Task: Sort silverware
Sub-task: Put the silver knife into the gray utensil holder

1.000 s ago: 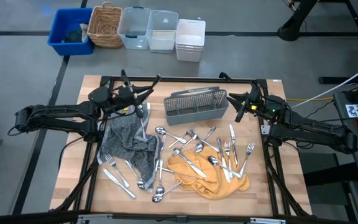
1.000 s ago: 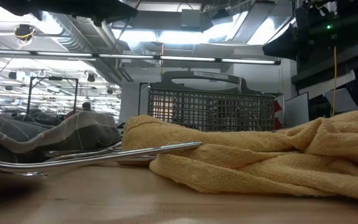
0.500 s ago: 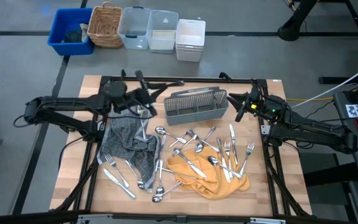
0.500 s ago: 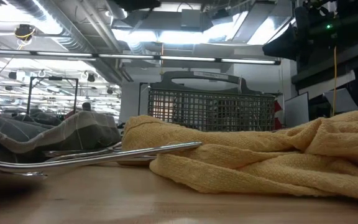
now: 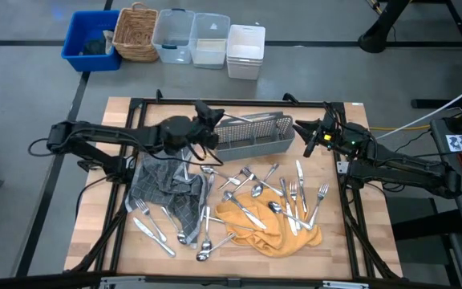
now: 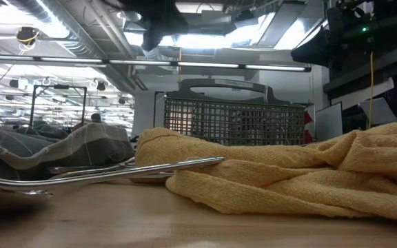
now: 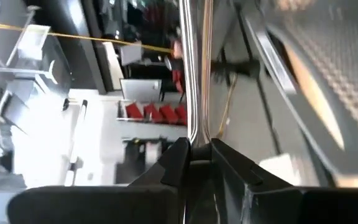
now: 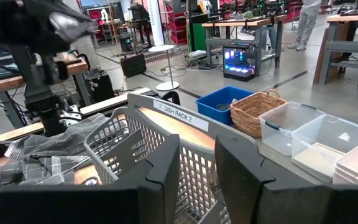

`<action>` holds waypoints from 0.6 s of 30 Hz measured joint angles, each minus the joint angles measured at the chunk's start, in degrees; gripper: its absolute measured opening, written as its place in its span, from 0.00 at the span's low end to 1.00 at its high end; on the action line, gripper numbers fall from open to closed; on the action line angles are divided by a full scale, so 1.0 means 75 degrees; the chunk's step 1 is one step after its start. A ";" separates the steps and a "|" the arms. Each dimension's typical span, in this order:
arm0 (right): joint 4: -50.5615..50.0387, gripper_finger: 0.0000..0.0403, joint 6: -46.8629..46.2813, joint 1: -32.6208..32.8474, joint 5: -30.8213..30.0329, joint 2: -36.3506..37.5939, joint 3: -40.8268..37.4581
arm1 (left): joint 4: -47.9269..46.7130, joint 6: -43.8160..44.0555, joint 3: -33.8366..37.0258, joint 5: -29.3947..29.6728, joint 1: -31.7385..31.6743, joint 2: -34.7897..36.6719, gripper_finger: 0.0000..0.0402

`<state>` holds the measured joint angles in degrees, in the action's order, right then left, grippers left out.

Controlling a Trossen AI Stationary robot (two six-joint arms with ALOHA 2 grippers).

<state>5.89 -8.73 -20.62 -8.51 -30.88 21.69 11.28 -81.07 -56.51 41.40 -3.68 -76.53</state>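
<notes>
1. Butcher-block tabletop (image 5: 95,217) carries a grey checked cloth (image 5: 163,181) at nine o'clock, a yellow towel (image 5: 283,233) at five o'clock, and a grey mesh caddy (image 5: 255,138) at twelve o'clock.
2. Silverware (image 5: 251,193) lies scattered across the middle, on both cloths and the bare wood.
3. Beyond the table's far edge stand a blue bin (image 5: 91,40), a wicker basket (image 5: 136,34) and clear tubs (image 5: 192,38).
4. The low view shows the towel hiding most of the caddy's base.
5. The left gripper (image 5: 207,120) reaches in from nine o'clock to the caddy's left end, pinching a thin metal piece (image 7: 194,68); its kind is unclear.
6. The right gripper (image 5: 305,132) rests at the caddy's right end, fingers slightly parted, empty.
</notes>
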 joint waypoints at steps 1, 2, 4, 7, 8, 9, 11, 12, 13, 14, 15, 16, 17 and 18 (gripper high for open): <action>0.0000 0.26 0.0000 -0.0002 0.0000 0.0001 0.0000 | -0.0071 -0.0238 0.0000 0.0161 0.0000 -0.0067 0.11; 0.0000 0.26 0.0000 0.0000 0.0000 0.0002 0.0000 | -0.0115 -0.0472 0.0000 0.0321 0.0000 -0.0159 0.11; 0.0000 0.26 0.0000 -0.0003 0.0000 -0.0001 0.0000 | -0.0151 -0.0976 0.0000 0.0599 0.0000 -0.0337 0.11; -0.0003 0.26 0.0000 -0.0003 -0.0003 -0.0001 0.0000 | -0.0372 -0.1893 0.0001 0.0758 0.0000 -0.0567 0.11; -0.0003 0.26 0.0001 0.0000 -0.0003 -0.0001 0.0000 | -0.0430 -0.2150 0.0001 0.0763 0.0001 -0.0639 0.11; -0.0003 0.26 0.0001 -0.0001 -0.0003 0.0000 0.0000 | -0.0512 -0.2327 0.0003 0.0765 0.0007 -0.0718 0.11; -0.0003 0.26 0.0000 -0.0003 -0.0003 -0.0001 0.0000 | -0.0544 -0.2668 0.0003 0.0768 0.0035 -0.0866 0.11; -0.0006 0.26 0.0002 0.0000 0.0000 -0.0001 0.0000 | -0.0610 -0.2787 0.0003 0.0768 0.0044 -0.0925 0.11; -0.0006 0.26 0.0002 -0.0003 -0.0003 0.0002 0.0000 | -0.0718 -0.2907 0.0003 0.0767 0.0047 -0.0957 0.11; -0.0006 0.26 0.0000 -0.0003 -0.0003 0.0000 0.0000 | -0.0752 -0.3087 0.0006 0.0768 0.0054 -0.1024 0.11; -0.0006 0.26 0.0001 -0.0001 -0.0003 -0.0001 0.0000 | -0.0788 -0.3244 0.0003 0.0766 0.0058 -0.1062 0.11; -0.0009 0.26 0.0003 -0.0003 -0.0003 -0.0001 0.0000 | -0.0919 -0.3388 0.0003 0.0765 0.0058 -0.1106 0.11; -0.0009 0.26 0.0003 0.0000 -0.0003 -0.0001 0.0000 | -0.1027 -0.3517 0.0004 0.0765 0.0058 -0.1142 0.11; -0.0006 0.26 0.0001 -0.0003 -0.0003 0.0002 0.0000 | -0.1080 -0.3624 0.0006 0.0765 0.0055 -0.1182 0.11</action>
<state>5.85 -8.72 -20.64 -8.54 -30.87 21.69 3.18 -108.24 -56.47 47.13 -3.27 -85.40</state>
